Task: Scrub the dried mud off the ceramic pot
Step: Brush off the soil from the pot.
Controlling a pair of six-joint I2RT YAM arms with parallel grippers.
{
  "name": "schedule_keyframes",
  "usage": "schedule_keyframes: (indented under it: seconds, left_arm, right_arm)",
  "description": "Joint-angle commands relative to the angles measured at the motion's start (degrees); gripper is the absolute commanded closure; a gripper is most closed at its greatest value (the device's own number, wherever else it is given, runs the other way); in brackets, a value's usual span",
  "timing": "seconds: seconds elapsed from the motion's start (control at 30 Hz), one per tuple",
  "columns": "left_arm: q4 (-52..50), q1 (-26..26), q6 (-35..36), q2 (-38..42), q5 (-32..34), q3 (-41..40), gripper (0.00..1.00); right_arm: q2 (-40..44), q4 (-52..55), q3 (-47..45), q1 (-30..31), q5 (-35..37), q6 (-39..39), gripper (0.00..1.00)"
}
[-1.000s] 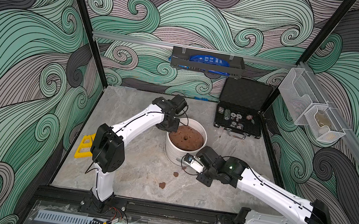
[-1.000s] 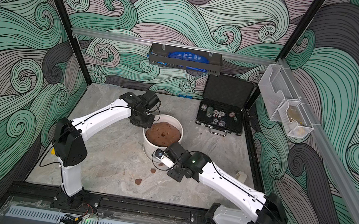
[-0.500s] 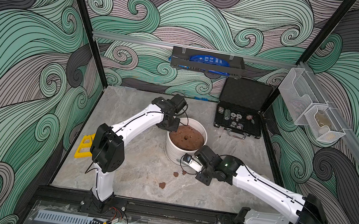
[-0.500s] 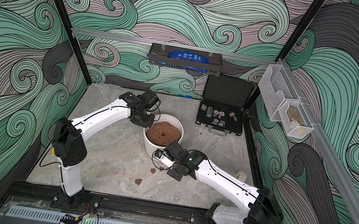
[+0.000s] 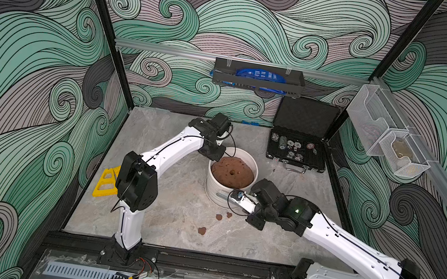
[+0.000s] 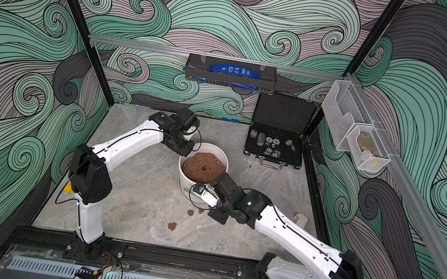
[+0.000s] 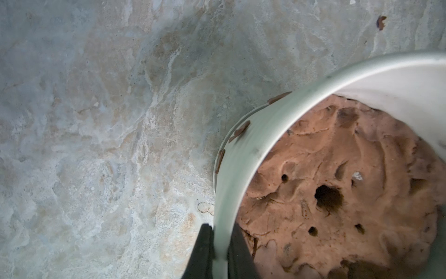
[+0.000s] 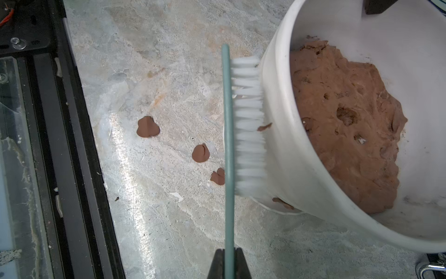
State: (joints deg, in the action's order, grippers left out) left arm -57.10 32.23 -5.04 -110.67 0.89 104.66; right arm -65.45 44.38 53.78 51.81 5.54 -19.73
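The white ceramic pot stands mid-table, filled with a brown soil mass. My left gripper is shut on the pot's rim, one finger inside and one outside. My right gripper is shut on the teal handle of a brush. The brush's white bristles press against the pot's outer wall. Dried mud flakes stick to that wall. Three loose flakes lie on the table beside the pot.
An open black case of poker chips sits at the back right. A yellow piece lies by the left wall. A black rack hangs on the back wall and clear bins on the right wall. The black front rail is well clear of the brush.
My right arm has shifted a little, moving the brush slightly along the pot's wall. The left gripper has shifted and turned a little, and the pot has stayed where it was.
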Motion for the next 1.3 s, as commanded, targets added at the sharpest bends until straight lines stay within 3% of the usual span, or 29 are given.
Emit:
schedule_keyframes:
  seconds: [0.0, 0.33, 0.6, 0.8, 1.27]
  left_arm:
    - [1.58, -0.67, 6.40, -3.04, -4.35, 0.77, 0.99]
    - [0.77, -1.09, 15.12, -5.47, -6.31, 3.05, 0.99]
    - [0.68, -1.11, 15.23, -5.46, -8.24, 3.78, 0.99]
    - [0.68, -1.12, 14.59, -5.52, -8.93, 3.79, 1.00]
    - [0.79, -1.09, 13.48, -5.52, -9.43, 3.97, 0.98]
  right_arm:
    - [-0.37, 0.58, 0.76, -0.31, 0.10, -0.86, 1.00]
    - [-1.63, 0.30, -0.12, -0.63, 0.60, -1.16, 1.00]
    - [-4.57, -3.82, -1.77, -1.36, 0.23, -1.29, 1.00]
    - [-5.32, -4.03, -4.09, -1.76, 3.84, -1.07, 1.00]
    - [-4.99, 2.67, -8.56, 0.79, 7.74, 0.23, 1.00]
